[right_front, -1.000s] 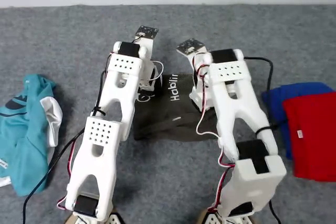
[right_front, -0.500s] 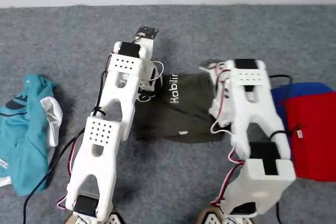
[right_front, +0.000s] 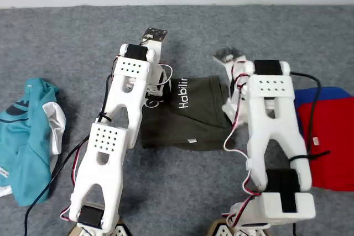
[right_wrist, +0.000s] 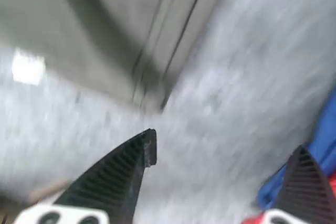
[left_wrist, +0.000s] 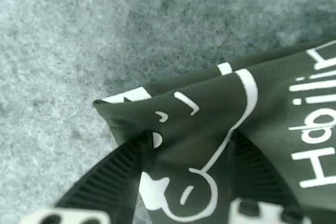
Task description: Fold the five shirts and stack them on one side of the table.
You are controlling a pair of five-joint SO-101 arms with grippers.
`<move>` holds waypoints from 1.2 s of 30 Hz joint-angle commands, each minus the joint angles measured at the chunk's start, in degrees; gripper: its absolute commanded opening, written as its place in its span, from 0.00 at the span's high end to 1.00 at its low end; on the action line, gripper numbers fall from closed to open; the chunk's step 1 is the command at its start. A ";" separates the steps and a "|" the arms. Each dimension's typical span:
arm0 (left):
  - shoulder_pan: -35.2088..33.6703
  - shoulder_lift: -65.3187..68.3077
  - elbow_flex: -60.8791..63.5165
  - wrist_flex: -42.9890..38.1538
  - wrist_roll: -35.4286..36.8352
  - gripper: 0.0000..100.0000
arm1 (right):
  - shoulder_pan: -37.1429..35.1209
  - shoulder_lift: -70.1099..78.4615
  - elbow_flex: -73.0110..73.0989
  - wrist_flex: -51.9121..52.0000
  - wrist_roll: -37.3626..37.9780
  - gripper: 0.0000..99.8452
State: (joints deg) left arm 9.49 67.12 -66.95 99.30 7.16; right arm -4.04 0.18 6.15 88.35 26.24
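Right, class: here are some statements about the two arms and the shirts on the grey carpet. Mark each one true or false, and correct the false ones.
1. The left hand is shut on the dark olive cloth shirt. True.
2. The red cloth shirt lies over the blue cloth shirt. True.
3. The right hand grips the red cloth shirt. False: it is open over the grey carpet and holds nothing.
4. The teal and white cloth shirt sits folded on the red one. False: it lies rumpled on its own, beside the left arm.
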 commanded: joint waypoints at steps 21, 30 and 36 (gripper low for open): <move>0.35 -11.08 -6.99 1.32 -0.70 0.77 | -5.67 39.43 -30.15 -27.21 -5.19 0.62; -0.18 -10.46 -6.99 1.32 -0.70 0.77 | -5.49 39.25 -41.67 -10.86 -5.54 0.62; -2.11 -10.64 -6.99 1.32 -0.70 0.77 | -5.23 31.25 -46.59 4.70 -5.36 0.61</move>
State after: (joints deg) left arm 8.62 57.98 -72.13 99.56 6.90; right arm -10.02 36.75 -37.54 87.21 21.32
